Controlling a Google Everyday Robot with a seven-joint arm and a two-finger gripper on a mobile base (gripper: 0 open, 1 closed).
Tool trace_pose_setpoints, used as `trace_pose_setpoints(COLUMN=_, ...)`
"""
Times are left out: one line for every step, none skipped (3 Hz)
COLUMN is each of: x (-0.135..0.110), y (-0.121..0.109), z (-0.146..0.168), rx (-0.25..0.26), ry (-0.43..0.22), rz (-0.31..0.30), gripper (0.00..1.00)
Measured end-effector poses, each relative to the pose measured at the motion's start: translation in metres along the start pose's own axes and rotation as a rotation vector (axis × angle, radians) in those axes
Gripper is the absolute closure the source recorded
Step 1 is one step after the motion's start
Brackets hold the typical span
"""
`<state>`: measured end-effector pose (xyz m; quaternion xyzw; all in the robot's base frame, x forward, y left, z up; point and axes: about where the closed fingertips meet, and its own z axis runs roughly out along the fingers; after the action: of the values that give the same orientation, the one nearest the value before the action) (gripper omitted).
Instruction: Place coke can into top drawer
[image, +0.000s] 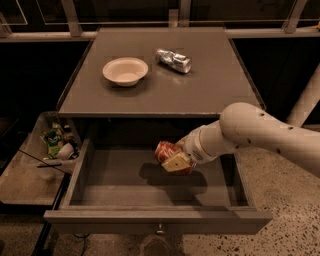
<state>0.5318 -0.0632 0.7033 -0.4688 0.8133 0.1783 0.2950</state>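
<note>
Now one coke can (167, 150) held in jaws, over one top drawer (150, 220)

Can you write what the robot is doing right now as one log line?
tool: shut on coke can, over top drawer | drawer: open | can: not yet let go

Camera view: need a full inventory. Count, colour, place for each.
Red soda can with white lettering: 1, red, held in the gripper over the open drawer's floor.
Grey-brown wooden top drawer: 1, open, under the tabletop.
Small metal knob: 1, drawer front, middle.
Round white bowl: 1, tabletop, left.
Crumpled silver foil-like can: 1, lying right of the bowl.
Grey-brown table: 1, centre.
Low side tray with clutter: 1, left of the drawer.
White robot arm: 1, from the right.
Gripper: 1, tan, shut on the can.
</note>
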Motion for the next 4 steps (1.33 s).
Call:
trace_pose_setpoints(x=-0.002, y=0.003, z=-0.006, rx=0.008, ry=-0.003, rz=-0.035, gripper=1.00)
trace_pose_setpoints(x=0.011, y=0.003, z=0.009, rx=0.001, ry=0.022, rz=-0.023, gripper=1.00)
trace_pose_setpoints(x=0.027, y=-0.001, z=0.026, rx=0.010, ry=0.024, rz=0.003, gripper=1.00)
trace_pose_setpoints(x=0.040, y=-0.009, z=0.041, rx=0.034, ry=0.013, rz=0.020, gripper=1.00)
